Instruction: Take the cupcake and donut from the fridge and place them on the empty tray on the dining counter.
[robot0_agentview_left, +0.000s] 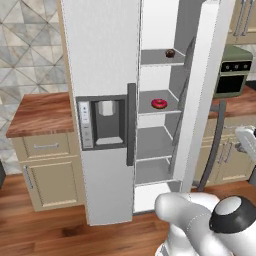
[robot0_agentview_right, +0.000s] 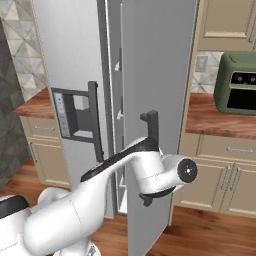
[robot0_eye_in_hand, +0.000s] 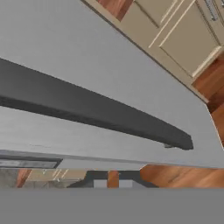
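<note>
Gripper (robot0_eye_in_hand: 112, 183) nearest, fingertips close together, nothing visibly between them; dark door handle (robot0_eye_in_hand: 96, 113) just ahead, not grasped as far as visible. Right fridge (robot0_agentview_left: 102, 60) door (robot0_agentview_right: 157, 100) stands open. Beyond, donut (robot0_agentview_left: 159, 103) on middle white shelf, cupcake (robot0_agentview_left: 170, 53) on shelf above. Judgement: fridge opened; both pastries untouched, all fetching and placing on tray left.

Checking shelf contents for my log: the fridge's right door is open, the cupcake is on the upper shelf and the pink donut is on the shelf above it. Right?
Not quite. The left base view shows the donut on the shelf below the cupcake, not above. The fridge door is open, as stated.
</note>
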